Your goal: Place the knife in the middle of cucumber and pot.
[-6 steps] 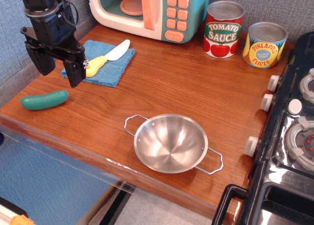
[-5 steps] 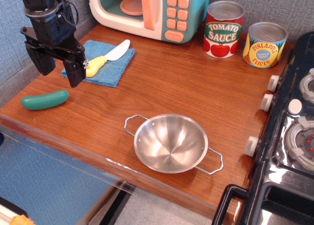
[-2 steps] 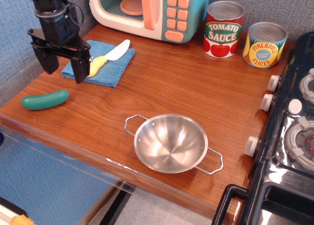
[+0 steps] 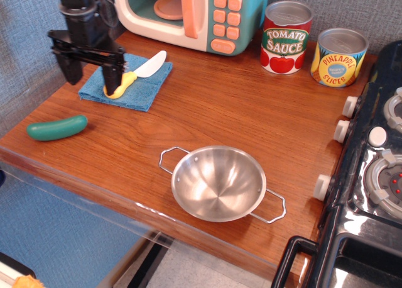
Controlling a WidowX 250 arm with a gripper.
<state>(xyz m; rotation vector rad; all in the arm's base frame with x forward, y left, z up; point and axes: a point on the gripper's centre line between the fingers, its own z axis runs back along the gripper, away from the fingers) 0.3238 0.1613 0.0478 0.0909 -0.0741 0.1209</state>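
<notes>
- The claw (image 4: 92,80) hung spread wide over the blue cloth (image 4: 147,88), the knife (image 4: 136,75) beside its right finger.
- Microwave (image 4: 188,14) stood behind; cucumber (image 4: 56,127) and pot (image 4: 218,182) lay nearer the table's front edge.

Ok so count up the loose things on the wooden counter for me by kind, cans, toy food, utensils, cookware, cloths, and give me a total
Cans: 2, tomato sauce can and pineapple slices can
Toy food: 1, cucumber
Utensils: 1, knife
Cookware: 1, pot
Cloths: 1, blue cloth
Total: 6
</notes>
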